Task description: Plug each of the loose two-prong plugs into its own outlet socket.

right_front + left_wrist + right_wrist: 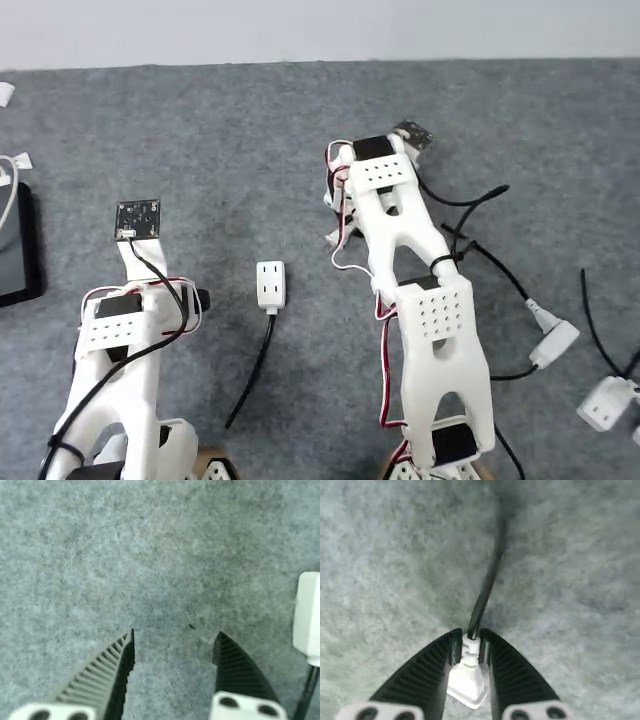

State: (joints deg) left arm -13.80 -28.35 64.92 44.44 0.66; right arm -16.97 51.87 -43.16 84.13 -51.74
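The right gripper is clamped on a small white plastic two-prong plug. Its black fingers press both sides of the body, and the thin black cord runs away from it over the grey felt table cover. To do this step well, I think the arm should keep the grip firm, turn the plug until its prongs, which I cannot see here, face the slots, and then push straight without tilting. The white rectangular outlet socket lies flat near the middle of the table, to the left of the right arm and nearer than its gripper, apart from the plug. The left gripper hangs with its fingers apart, holding nothing, a little to the left of this socket; it could perhaps hold the socket steady.
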